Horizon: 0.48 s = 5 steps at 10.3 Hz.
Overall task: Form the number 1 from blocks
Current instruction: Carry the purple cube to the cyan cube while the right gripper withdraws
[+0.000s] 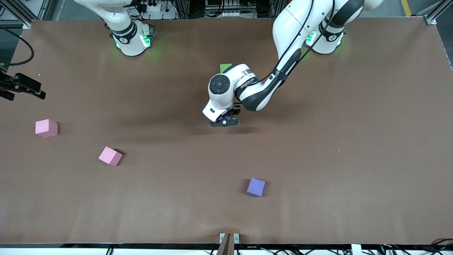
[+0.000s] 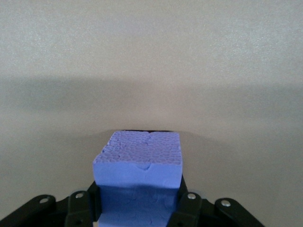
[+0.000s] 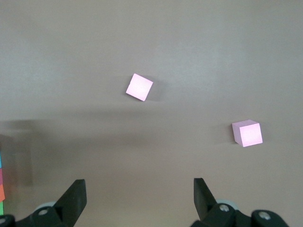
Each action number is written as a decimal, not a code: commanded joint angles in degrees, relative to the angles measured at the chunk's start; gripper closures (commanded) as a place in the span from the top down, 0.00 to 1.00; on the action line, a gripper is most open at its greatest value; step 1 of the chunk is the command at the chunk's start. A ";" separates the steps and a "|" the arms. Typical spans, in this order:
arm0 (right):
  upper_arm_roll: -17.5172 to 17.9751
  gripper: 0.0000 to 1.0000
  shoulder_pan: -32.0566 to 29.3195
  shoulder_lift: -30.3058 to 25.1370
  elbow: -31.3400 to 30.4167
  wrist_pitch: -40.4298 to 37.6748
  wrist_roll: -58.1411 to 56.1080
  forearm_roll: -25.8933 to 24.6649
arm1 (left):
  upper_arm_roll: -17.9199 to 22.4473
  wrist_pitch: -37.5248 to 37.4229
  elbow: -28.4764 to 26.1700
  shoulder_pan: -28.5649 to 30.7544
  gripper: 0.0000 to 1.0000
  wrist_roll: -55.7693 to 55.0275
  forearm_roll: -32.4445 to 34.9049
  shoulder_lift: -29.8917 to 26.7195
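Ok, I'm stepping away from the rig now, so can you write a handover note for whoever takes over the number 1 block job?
Left gripper: shut on a blue-violet foam cube, over mid-table.
Right gripper: open, waiting over its own end of the table.
Done: a green foam cube sits mid-table, farther from the camera; the left arm hides whatever lies next to it.
Left: set down the held cube, then probably fetch the purple foam cube, loose nearer the camera.

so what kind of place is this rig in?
Most likely a robotics lab or test cell, not a home or factory line. Two arms are bolted to a table covered in plain brown sheet, aluminium framing and loose cabling line its edge, and the only props are foam cubes.
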 commanded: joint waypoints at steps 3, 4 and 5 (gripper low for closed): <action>1.60 1.00 1.15 -1.49 1.32 -3.74 8.93 -1.17 | 0.16 0.28 0.59 -1.13 0.58 -1.23 -0.17 0.84; 4.41 1.00 0.46 -1.84 1.41 -4.10 9.05 -1.87 | 0.16 0.28 0.59 -1.22 0.60 -1.24 -0.25 0.75; 4.35 1.00 0.28 -2.19 1.15 -4.02 8.88 -1.79 | 0.16 0.28 0.51 -1.22 0.64 -1.24 -0.17 0.75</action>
